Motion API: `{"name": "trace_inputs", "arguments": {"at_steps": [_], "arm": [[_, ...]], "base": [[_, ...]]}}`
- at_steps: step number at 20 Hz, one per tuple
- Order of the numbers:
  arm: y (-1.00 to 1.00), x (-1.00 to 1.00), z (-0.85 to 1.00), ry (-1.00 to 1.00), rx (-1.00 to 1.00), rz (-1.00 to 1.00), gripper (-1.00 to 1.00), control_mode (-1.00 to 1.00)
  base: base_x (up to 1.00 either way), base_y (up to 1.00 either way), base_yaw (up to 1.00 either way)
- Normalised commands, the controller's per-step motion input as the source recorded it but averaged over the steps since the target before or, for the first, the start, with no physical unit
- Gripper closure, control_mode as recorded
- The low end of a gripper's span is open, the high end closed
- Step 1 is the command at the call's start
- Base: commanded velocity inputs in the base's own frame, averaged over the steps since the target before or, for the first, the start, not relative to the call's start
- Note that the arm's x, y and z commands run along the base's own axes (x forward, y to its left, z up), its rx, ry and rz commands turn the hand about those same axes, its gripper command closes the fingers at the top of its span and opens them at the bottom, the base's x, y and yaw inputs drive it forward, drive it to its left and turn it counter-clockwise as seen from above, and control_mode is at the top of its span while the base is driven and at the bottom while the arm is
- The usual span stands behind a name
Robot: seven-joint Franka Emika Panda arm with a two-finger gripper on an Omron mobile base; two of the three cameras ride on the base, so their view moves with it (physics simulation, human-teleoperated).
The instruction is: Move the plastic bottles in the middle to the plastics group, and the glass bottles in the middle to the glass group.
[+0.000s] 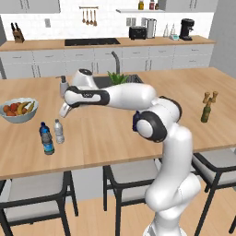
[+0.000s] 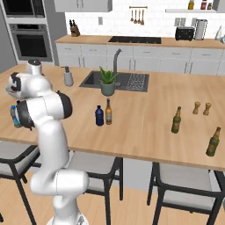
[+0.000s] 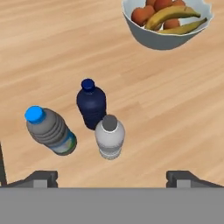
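In the left base view, the arm reaches out to the left over the wooden bench (image 1: 115,133). The tool (image 1: 64,111) hangs a little above the bench and holds nothing. Just in front of it stand three bottles close together: the grey bottle (image 1: 59,131) with its pale cap, a dark blue bottle and the water bottle (image 1: 46,138) with the blue label. A bowl of fruit (image 1: 19,111) sits near them, to the left. Far off on the right side stands a dark green bottle (image 1: 206,111).

In the right base view, the navy bottle (image 2: 99,116) and the amber bottle (image 2: 108,111) stand close together in the middle of the bench, in front of a small plant (image 2: 107,81). They are well apart from two green bottles (image 2: 176,120) on the right. The sink (image 2: 132,81) lies behind the plant.

In the hand view, the tool (image 3: 112,180) is spread wide, with its two dark tips far apart and nothing between them. Below it stand three bottles in a tight bunch. The grey bottle (image 3: 110,138) is nearest the tips. A dark blue bottle (image 3: 91,103) is just beside it, and the water bottle (image 3: 49,131) with a bright blue cap is on the other side. The bowl of fruit (image 3: 162,22) is at the top, with bananas and round orange fruit in it.
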Motion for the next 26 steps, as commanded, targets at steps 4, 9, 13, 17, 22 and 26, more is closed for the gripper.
{"name": "trace_inputs", "arguments": {"at_steps": [4,9,13,17,22,26], "arm": [[-0.76,-0.36,0.09,0.00,-0.02,-0.28,-1.00,-1.00],[-0.71,-0.30,0.15,0.02,-0.02,-0.27,-1.00,-1.00],[-0.81,-0.24,0.09,0.06,0.00,-0.30,-1.00,-1.00],[-0.92,-0.22,0.02,0.09,0.00,-0.37,-1.00,-1.00],[-0.92,-0.18,0.00,0.12,0.00,-0.40,-1.00,-1.00],[-1.00,-0.08,0.00,0.17,0.00,-0.42,-1.00,-1.00]], "base": [[0.00,0.00,0.00],[0.00,0.00,0.00],[0.00,0.00,0.00],[0.00,0.00,0.00],[0.00,0.00,0.00],[0.00,0.00,0.00]]}}
